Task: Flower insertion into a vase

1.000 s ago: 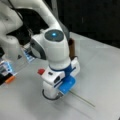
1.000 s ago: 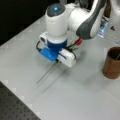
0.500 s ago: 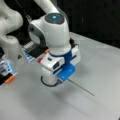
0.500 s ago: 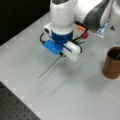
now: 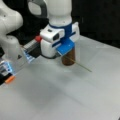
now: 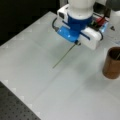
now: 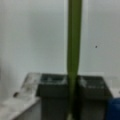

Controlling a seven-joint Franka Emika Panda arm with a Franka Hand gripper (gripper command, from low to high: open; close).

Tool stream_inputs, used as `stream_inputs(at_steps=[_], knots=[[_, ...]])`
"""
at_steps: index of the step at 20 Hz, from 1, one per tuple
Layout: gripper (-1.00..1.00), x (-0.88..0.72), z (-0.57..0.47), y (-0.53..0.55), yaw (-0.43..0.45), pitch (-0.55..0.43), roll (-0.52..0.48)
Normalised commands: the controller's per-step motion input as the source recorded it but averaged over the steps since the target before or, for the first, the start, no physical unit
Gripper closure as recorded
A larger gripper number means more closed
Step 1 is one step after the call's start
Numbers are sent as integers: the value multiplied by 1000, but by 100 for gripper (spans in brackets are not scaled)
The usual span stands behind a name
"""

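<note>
You have open worktop point(image 6: 35, 82) all around. The vase point(image 6: 112, 63) stands upright toward a front view's right, apart from the hand point(image 6: 77, 43), near the worktop's edge. Your hand point(image 7: 72, 82) hangs above the worktop, clamped on the flower stem point(image 6: 63, 56), which slants downward.

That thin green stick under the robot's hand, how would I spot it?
Start at the big white arm over the pale table. Its gripper is shut on a green stem that slants away to a free tip. It is long and thin; the brown vase beside it is a stout cylinder.
</note>
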Motion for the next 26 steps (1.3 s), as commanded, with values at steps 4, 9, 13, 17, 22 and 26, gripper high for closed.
stream_inputs(at_steps=[4, 9, 13, 17, 22, 26], knots=[[100, -746, 72, 541, -115, -32, 25], [100, -791, -56, 433, -92, -99, 46], [100, -827, -65, 364, -62, -130, 70], [100, -691, -96, 276, -46, -148, 74], [100, -539, -67, 202, -49, -110, 132], [100, -405, -43, 92, -24, -78, 236]])
